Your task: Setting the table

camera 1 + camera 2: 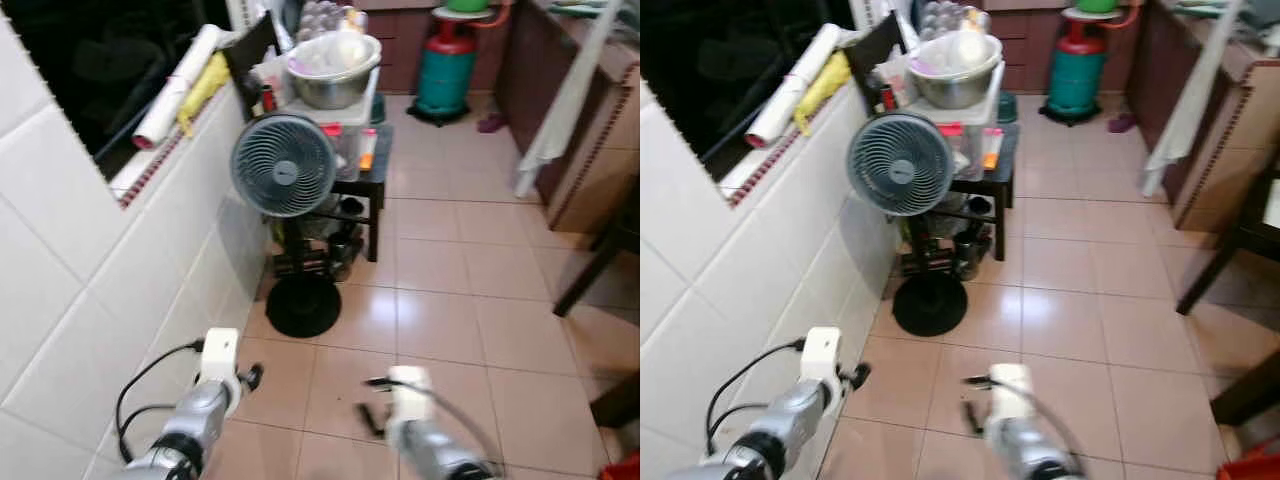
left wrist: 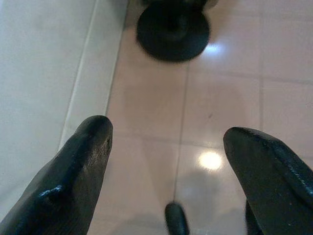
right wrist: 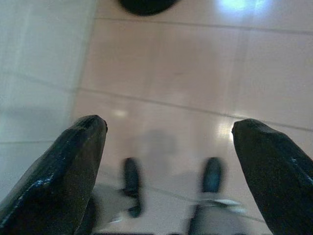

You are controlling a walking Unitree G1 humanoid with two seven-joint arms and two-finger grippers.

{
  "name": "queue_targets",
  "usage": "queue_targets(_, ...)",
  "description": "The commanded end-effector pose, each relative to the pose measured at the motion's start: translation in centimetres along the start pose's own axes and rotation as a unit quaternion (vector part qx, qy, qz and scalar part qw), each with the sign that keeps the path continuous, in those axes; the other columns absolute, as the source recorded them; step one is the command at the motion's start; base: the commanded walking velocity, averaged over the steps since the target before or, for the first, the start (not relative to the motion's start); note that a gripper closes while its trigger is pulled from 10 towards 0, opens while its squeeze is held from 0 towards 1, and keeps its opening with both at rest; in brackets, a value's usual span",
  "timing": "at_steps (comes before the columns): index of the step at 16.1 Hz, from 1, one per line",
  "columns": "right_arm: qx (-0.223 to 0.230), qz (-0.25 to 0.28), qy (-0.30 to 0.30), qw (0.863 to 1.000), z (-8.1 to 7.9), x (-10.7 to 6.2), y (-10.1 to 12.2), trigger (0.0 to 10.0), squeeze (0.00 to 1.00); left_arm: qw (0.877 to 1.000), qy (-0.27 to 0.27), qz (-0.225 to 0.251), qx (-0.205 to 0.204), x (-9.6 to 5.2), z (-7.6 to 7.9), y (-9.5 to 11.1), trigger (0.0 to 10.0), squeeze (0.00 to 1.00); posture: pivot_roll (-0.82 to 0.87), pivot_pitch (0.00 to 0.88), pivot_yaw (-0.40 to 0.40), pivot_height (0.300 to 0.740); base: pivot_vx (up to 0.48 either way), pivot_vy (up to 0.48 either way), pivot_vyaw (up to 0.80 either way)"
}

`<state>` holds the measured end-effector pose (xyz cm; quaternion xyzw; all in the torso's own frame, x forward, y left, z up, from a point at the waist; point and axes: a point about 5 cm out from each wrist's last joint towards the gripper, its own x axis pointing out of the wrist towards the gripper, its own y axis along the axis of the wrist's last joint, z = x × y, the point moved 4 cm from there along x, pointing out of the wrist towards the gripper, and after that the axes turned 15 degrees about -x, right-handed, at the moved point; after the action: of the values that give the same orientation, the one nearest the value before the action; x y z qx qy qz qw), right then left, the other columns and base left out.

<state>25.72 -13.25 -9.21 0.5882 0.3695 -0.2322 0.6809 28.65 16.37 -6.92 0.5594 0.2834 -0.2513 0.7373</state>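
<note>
A large steel bowl (image 1: 333, 70) holding pale items sits on a plastic box on a small black stand at the back. The leg of a dark table (image 1: 598, 262) shows at the right edge. Both my arms are held low over the tiled floor. My left gripper (image 1: 252, 378) is beside the white wall and is open (image 2: 166, 132) with nothing between its fingers. My right gripper (image 1: 370, 400) hangs over the floor tiles and is also open (image 3: 168, 127) and empty.
A grey standing fan (image 1: 285, 165) with a round black base (image 1: 303, 303) is ahead, close to the white tiled wall (image 1: 120, 270). A teal gas cylinder (image 1: 447, 75) stands at the back. A white cloth (image 1: 560, 110) hangs by the brown cabinets on the right. Pink floor tiles (image 1: 450, 300) lie between.
</note>
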Motion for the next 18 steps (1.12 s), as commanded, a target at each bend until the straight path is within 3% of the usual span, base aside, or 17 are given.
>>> queue_targets(1, 0.007, 0.006, -0.004, 1.000, 0.3, 0.0, 0.6, 10.0, 0.00, 1.000, 0.008, -0.024, 0.003, -0.2, -0.8, -1.3, 10.0, 0.00, -0.04, 0.000, 0.102, 0.740, 0.000, 0.000, 0.00)
queue_targets(4, 0.000, 0.005, -0.008, 1.000, 0.3, 0.0, 0.6, 10.0, 0.00, 1.000, 0.007, -0.026, 0.009, -0.2, -0.8, -1.1, 10.0, 0.00, -0.04, 0.000, 0.107, 0.740, 0.000, 0.000, 0.00)
queue_targets(6, -0.053, 0.011, -0.017, 0.998, 1.0, 0.0, 0.7, 10.0, 0.00, 1.000, 0.010, -0.025, 0.005, -0.2, -0.9, -1.1, 10.0, 0.00, -0.03, 0.000, 0.091, 0.740, 0.000, 0.000, 0.00)
queue_targets(8, -0.067, 0.011, -0.014, 0.998, 1.4, -0.1, 0.6, 10.0, 0.00, 1.000, 0.015, -0.026, -0.001, -0.2, -1.0, -1.2, 10.0, 0.00, -0.01, 0.000, 0.065, 0.740, 0.000, 0.000, 0.00)
queue_targets(13, -0.111, 0.015, -0.002, 0.994, 2.1, -0.2, 0.9, 10.0, 0.00, 0.997, 0.040, -0.032, -0.063, -0.5, -1.9, -2.5, 10.0, 0.00, 0.03, 0.000, -0.011, 0.740, 0.000, 0.000, 0.00)
queue_targets(16, -0.089, 0.027, 0.010, 0.996, 1.8, -0.1, 1.8, 10.0, 0.00, 0.998, 0.024, -0.011, -0.054, -0.5, -1.9, -1.6, 10.0, 0.00, 0.03, 0.000, -0.017, 0.740, 0.000, 0.000, 0.00)
queue_targets(18, -0.067, 0.069, -0.003, 0.995, 2.4, -0.1, 4.6, 10.0, 0.00, 0.999, 0.003, 0.010, -0.040, -0.4, -2.2, 0.5, 10.0, 0.00, 0.02, 0.000, -0.010, 0.740, 0.000, 0.000, 0.00)
